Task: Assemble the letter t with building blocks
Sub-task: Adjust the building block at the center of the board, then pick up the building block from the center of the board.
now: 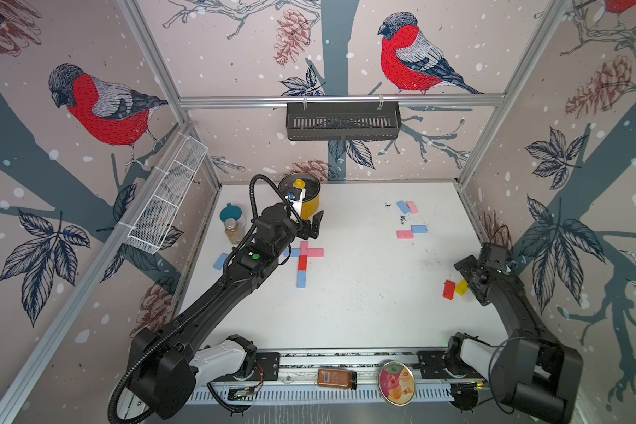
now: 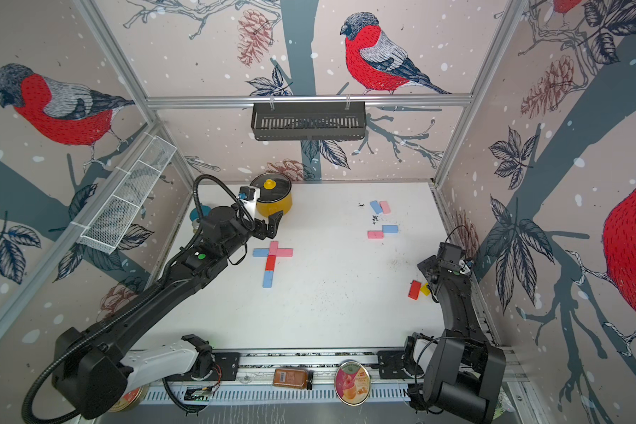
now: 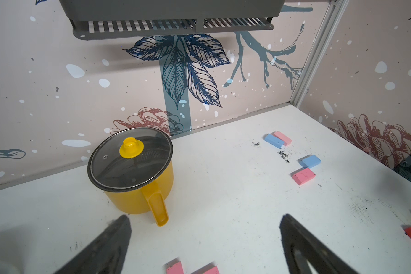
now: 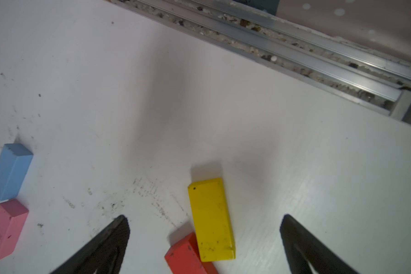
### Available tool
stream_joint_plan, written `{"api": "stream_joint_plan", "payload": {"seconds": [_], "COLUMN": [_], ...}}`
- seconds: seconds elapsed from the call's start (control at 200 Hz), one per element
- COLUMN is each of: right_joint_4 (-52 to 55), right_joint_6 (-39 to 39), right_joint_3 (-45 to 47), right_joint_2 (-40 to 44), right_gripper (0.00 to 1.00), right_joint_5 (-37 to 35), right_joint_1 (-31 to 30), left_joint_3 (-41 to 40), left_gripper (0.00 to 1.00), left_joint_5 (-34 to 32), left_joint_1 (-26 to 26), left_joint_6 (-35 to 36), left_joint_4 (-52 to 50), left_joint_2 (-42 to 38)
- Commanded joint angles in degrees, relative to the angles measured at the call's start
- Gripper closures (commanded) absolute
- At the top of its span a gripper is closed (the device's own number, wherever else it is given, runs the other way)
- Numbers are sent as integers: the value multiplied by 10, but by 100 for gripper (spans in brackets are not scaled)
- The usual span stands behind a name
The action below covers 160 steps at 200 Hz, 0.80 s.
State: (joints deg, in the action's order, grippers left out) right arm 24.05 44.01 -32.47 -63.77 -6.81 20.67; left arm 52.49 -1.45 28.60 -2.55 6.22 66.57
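Several building blocks lie flat as a cross on the white table [image 1: 360, 293]: a pink block [image 1: 304, 246] at the top, a blue block [image 2: 260, 252] and a pink block [image 1: 316, 252] as arms, then a red block [image 1: 302, 262] and a blue block [image 1: 301, 279] below. My left gripper [image 1: 314, 225] hangs open just behind the cross with nothing in it; its wrist view shows two pink block ends [image 3: 175, 269]. My right gripper [image 4: 204, 217] stands open over a yellow block [image 4: 210, 218] and a red block [image 4: 185, 257] at the right edge.
Loose blue and pink blocks lie at the back right [image 1: 403, 206] [image 1: 404, 234], and one blue block [image 1: 220, 261] under the left arm. A yellow pot [image 1: 311, 207] with a glass lid stands behind the left gripper. Two jars [image 1: 234, 230] stand at the left wall.
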Motion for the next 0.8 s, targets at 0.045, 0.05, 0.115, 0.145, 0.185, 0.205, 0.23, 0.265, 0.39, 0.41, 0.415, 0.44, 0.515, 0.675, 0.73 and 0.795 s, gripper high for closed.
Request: {"api": "stream_joint_plan", "payload": {"seconds": [0.045, 0.05, 0.115, 0.145, 0.185, 0.205, 0.23, 0.265, 0.39, 0.41, 0.415, 0.44, 0.515, 0.675, 0.73, 0.795], "right_joint_4": [-12, -12, -18, -19, -19, -19, -20, -23, -29, -31, -31, -33, -37, -43, -43, -42], "right_joint_6": [-22, -22, -28, -30, -30, -30, -30, -31, -27, -28, -27, -26, -23, -14, -12, -15], "right_joint_3": [-2, -2, -3, -5, -6, -6, -5, -5, -4, -4, -3, -3, -2, -3, -5, -7], "right_joint_2": [-30, -32, -47, -52, -59, -61, -63, -65, -77, -78, -78, -78, -101, -120, -123, -128], "right_gripper": [1, 2, 5, 6, 7, 7, 8, 10, 13, 13, 14, 14, 17, 18, 18, 21], "right_joint_5": [5, 5, 10, 14, 16, 17, 17, 19, 18, 17, 17, 16, 15, -1, -2, -5], "right_joint_1": [4, 4, 3, 3, 3, 1, -1, -4, -12, -15, -16, -18, -26, -43, -46, -47], "left_joint_3": [4, 4, 3, 3, 3, 4, 4, 4, 4, 4, 4, 4, 5, 6, 5, 7], "left_gripper": [3, 3, 3, 3, 3, 3, 3, 3, 3, 3, 3, 3, 3, 3, 3, 3], "left_joint_5": [0, 0, -1, -2, -4, -5, -6, -8, -11, -11, -11, -11, -13, -15, -14, -15], "left_joint_1": [0, 0, 0, 1, 2, 2, 2, 3, 5, 6, 6, 5, 6, 6, 6, 6], "left_joint_6": [8, 8, 8, 8, 8, 8, 9, 10, 11, 11, 11, 11, 12, 13, 13, 13], "left_joint_4": [2, 2, 2, 2, 1, 1, 0, 0, 0, -1, -1, -2, -2, -3, -4, -5], "left_joint_2": [3, 2, 5, 6, 8, 8, 8, 9, 9, 9, 9, 9, 8, 8, 9, 10]}}
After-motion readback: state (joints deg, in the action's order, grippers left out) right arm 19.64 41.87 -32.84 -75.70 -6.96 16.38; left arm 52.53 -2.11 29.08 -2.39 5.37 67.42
